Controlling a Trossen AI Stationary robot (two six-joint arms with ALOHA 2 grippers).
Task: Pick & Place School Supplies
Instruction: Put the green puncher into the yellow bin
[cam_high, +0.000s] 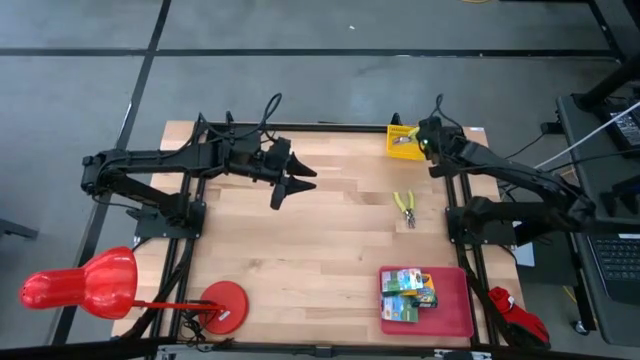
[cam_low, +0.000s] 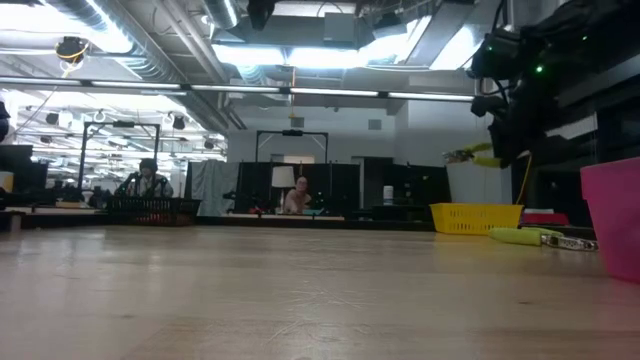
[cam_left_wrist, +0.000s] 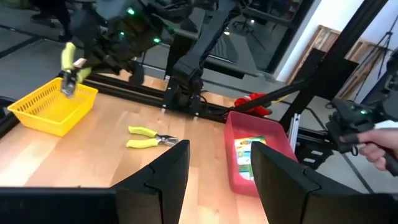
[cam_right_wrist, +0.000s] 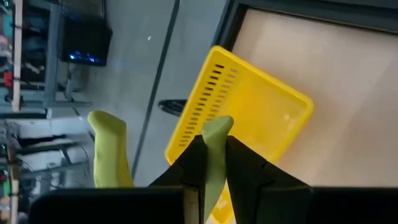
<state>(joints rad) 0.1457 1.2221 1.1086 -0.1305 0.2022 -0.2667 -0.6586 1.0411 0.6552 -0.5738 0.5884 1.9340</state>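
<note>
My right gripper (cam_right_wrist: 214, 168) hangs over the yellow mesh basket (cam_high: 403, 141) at the table's far right corner, shut on a yellow-handled scissor-like tool (cam_left_wrist: 67, 67). A second such tool (cam_high: 405, 206) lies flat on the wood nearer the middle right. Crayon boxes (cam_high: 408, 293) lie in the flat red tray (cam_high: 455, 310) at the near right. My left gripper (cam_high: 292, 181) is open and holds nothing, raised over the far middle of the table and pointing toward the right side. My right gripper pinches one yellow-green handle (cam_right_wrist: 216, 144) of the tool between its two fingers. The handle's end sticks out past the fingertips, and the other handle (cam_right_wrist: 111, 149) splays off to the side. The fingers slant downward. The tool hangs clear above the basket (cam_right_wrist: 261, 102).
A red lamp-like object (cam_high: 85, 285) with a round red base (cam_high: 222, 305) stands at the near left corner. Bare wood lies across the table's middle (cam_high: 300, 250). Beyond the near edge a person's hand (cam_left_wrist: 376, 144) holds a dark device.
</note>
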